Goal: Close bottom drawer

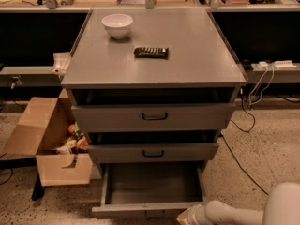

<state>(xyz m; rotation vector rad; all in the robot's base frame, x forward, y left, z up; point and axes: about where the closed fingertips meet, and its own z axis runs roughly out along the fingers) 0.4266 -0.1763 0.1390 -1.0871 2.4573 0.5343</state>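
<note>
The grey metal cabinet stands in the middle of the camera view with three drawers. The bottom drawer is pulled far out; its plain grey tray is bare. My white arm reaches in from the lower right, and my gripper sits at the frame's bottom edge, just right of the drawer front's middle and close against it. The drawer's handle is barely visible at the bottom edge.
The top drawer front and middle drawer front are slightly out. A white bowl and a dark remote-like bar lie on the cabinet top. An open cardboard box stands left. Cables run on the floor at right.
</note>
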